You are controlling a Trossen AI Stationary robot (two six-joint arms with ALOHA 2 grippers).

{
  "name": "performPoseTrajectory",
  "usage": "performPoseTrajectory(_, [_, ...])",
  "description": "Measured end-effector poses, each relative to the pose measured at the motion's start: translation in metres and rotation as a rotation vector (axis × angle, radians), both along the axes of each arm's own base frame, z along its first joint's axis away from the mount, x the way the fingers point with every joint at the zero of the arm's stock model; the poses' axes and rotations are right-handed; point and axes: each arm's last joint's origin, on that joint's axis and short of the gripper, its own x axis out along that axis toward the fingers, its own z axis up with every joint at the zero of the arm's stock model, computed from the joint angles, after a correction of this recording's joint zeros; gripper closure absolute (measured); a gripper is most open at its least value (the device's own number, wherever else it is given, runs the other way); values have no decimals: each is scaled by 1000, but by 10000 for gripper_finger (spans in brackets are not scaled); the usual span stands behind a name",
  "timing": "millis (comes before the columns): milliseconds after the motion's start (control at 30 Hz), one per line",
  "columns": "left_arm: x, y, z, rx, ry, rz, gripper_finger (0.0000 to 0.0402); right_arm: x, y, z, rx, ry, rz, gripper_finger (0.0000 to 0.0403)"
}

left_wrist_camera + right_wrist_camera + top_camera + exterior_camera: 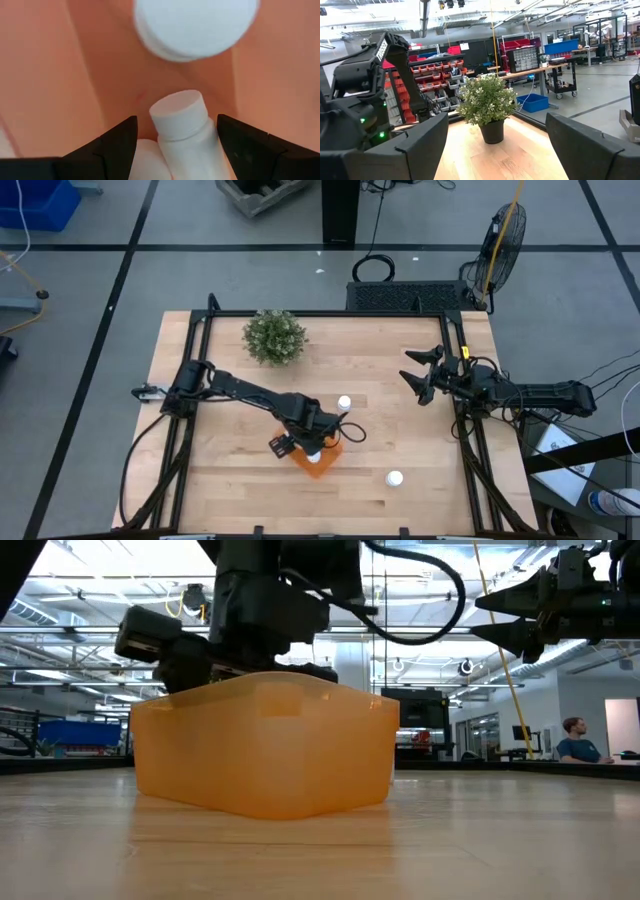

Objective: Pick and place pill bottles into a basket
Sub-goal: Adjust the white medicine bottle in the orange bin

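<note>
Item: left tool (175,145), lowered into the basket (265,745), which sits on the desk (240,480) toward its front middle. We record its fingers (112,145) as set either side of a lying pill bottle (182,132). We cannot tell whether they press on it or have just let it go. We judge this the placing step, the bottle being already down between the orange walls.

Item: second bottle (192,25), standing in the basket just beyond the first, its round cap facing the wrist camera. A further white form lies beside the flanked bottle; we cannot tell what it is.

Item: bottles outside the basket. One (344,403) stands just behind the basket, near the left arm's wrist; another (394,478) stands apart toward the front right. Both remain to be collected.

Item: right tool (418,374), held high above the desk's right edge, fingers spread wide and empty, facing the plant (274,337). We take it to be parked clear so the left arm works unhindered.
</note>
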Motion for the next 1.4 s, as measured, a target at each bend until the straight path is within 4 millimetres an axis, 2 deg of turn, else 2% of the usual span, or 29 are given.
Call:
performPoseTrajectory(267, [-8,4,-15,18,29,18,128,0,0,0,0,0,0,78])
performPoseTrajectory(533, [-8,4,-16,15,26,32,130,0,0,0,0,0,-15,78])
performPoseTrajectory(633, [-8,4,-16,6,31,30,157,0,-1,0,0,2,-24,78])
performPoseTrajectory(767, [-11,2,-18,5,55,8,228,0,-1,0,-2,3,-24,78])
performPoseTrajectory(1100, [-12,1,-18,7,65,7,227,0,-1,0,1,5,-25,78])
performPoseTrajectory(1400, [-13,-15,-8,12,41,-3,227,0,-1,0,2,5,-25,78])
